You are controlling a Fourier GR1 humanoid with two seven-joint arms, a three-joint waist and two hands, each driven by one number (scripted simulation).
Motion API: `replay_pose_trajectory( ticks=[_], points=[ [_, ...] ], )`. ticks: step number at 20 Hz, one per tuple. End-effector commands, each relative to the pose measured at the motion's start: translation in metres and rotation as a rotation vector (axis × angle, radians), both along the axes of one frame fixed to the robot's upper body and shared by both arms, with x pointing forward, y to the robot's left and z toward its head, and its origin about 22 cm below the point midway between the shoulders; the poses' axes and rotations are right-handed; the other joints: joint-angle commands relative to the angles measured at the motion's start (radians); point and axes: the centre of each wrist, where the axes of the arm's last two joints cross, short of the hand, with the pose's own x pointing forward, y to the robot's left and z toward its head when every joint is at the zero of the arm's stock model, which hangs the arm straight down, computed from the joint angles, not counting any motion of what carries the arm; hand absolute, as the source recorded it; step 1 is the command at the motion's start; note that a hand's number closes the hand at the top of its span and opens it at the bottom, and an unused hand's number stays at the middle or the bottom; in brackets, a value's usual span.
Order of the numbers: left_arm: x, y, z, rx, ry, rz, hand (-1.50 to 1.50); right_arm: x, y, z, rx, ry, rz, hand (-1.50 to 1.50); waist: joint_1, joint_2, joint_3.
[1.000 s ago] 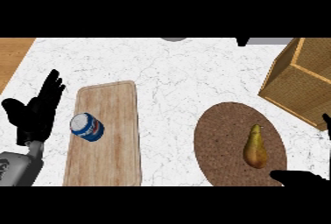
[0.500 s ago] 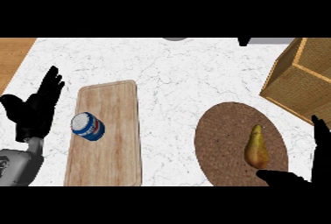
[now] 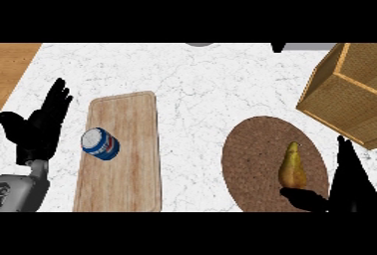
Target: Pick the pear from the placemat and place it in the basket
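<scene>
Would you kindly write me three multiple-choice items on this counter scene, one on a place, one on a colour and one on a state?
1. Where does the pear lie?
A. on the round brown placemat
B. in the basket
C. on the wooden board

2. What colours is the can on the board?
A. red and yellow
B. blue and white
C. plain green

3. How is the right hand placed?
A. open, thumb just below the pear and fingers to the pear's right, not closed on it
B. curled round the can
C. inside the basket

Answers: 1 A, since the pear rests on the mat's right half; 2 B, since blue sides and a white top show; 3 A, since the fingers stand straight beside the pear. The left hand rests open at the view's left edge.
</scene>
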Motion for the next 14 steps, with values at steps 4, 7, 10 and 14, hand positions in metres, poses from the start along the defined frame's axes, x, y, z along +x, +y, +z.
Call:
replay_pose_trajectory(
  ticks=[4,7,10,14],
  points=[
    [-0.005,0.016,0.007,0.003,0.012,-0.006,0.00,-0.007,0.005,-0.017,-0.034,-0.037,-0.025,-1.50,0.000,-0.001,0.000],
    [-0.004,0.013,-0.012,0.001,-0.005,-0.003,0.00,0.003,-0.013,-0.029,-0.017,-0.025,-0.007,-1.50,-0.001,0.000,0.000],
    [0.010,-0.015,0.009,-0.007,-0.004,-0.011,0.00,0.012,-0.003,-0.026,-0.021,-0.046,0.005,-1.50,-0.002,0.000,0.000],
    [-0.004,-0.006,-0.005,0.004,0.003,-0.010,0.00,-0.013,0.010,-0.042,-0.014,-0.037,0.002,-1.50,-0.002,0.000,0.000]
  ],
)
